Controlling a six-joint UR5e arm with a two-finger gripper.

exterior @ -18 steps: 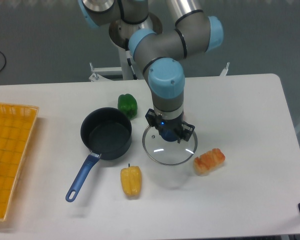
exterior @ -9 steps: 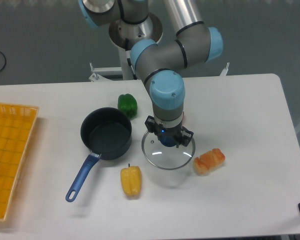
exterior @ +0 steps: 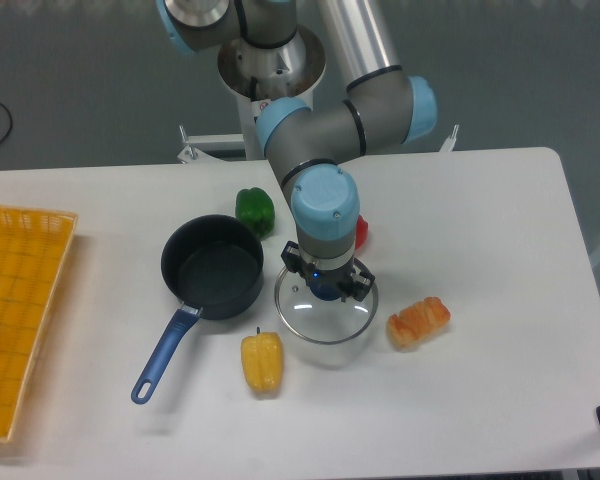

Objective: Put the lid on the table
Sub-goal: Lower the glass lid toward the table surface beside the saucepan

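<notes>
- Gripper (exterior: 325,291) jaws clamped on the blue knob of the lid (exterior: 325,312), which seems held just above the worktop (exterior: 480,220), right of the saucepan (exterior: 212,266).
- Risk: releasing while raised, so glass drops, tilts or rolls.
- Risk: rim catching yellow pepper (exterior: 262,361) or the orange food piece (exterior: 418,320), both near.
- Open room lies front-right; worktop edges well apart.

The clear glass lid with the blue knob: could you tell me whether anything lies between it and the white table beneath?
Nothing visible does. The clear glass lid, held by the gripper, hangs over bare white table, between the yellow pepper and orange bread roll.
</notes>
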